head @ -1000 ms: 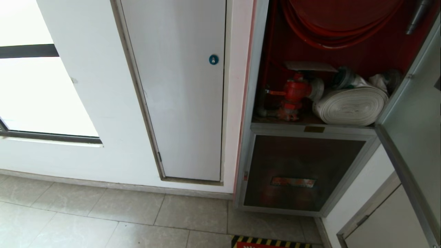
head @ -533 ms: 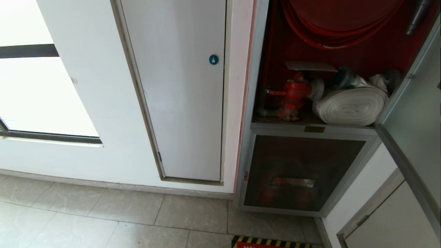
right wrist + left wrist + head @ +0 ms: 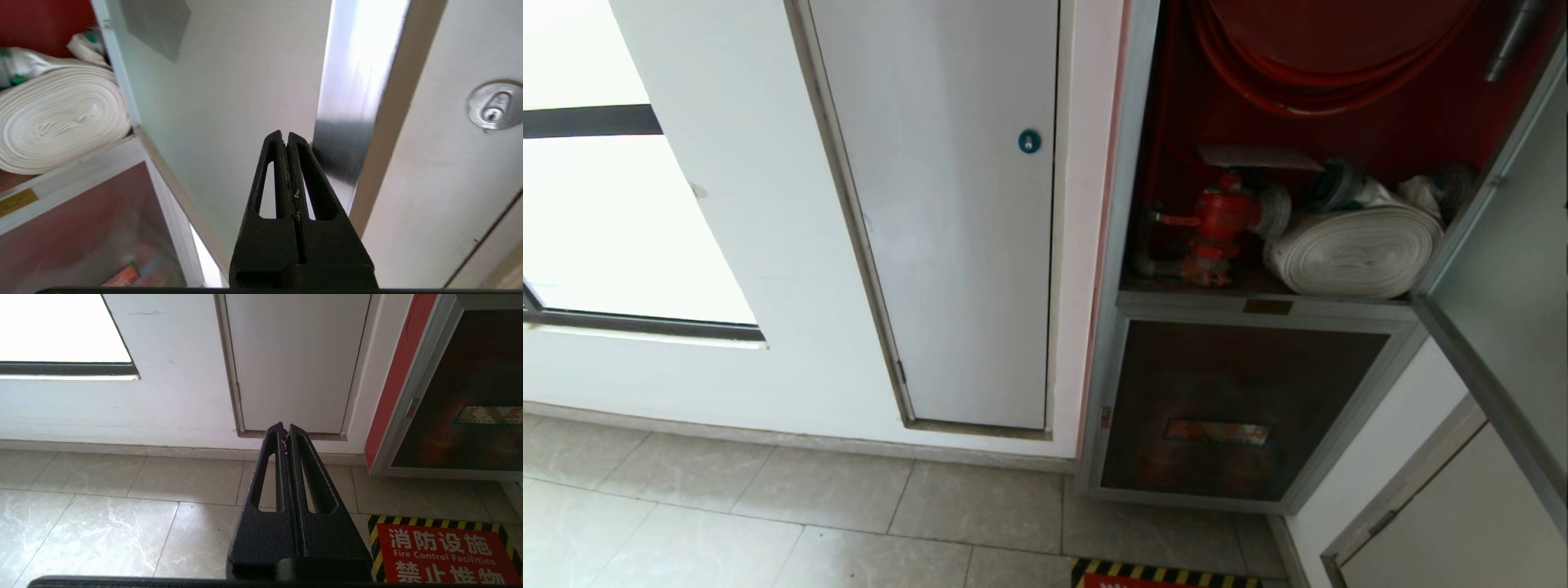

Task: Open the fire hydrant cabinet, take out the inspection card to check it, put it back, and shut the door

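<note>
Two black, matte grippers, seen from the wrist cameras alone.

The left gripper is formed of two tapering fingers in black, rough-textured plastic, each pierced by a long slot with rounded ends; a narrow seam is seen between their flat inner faces, flecked with pale specks near the tips. The right gripper is built to the same pattern: slotted fingers widening into a solid black block, whitish scuffs along the seam, and a straight black bar below the base. No cables, screws or printed markings are shown.
</note>
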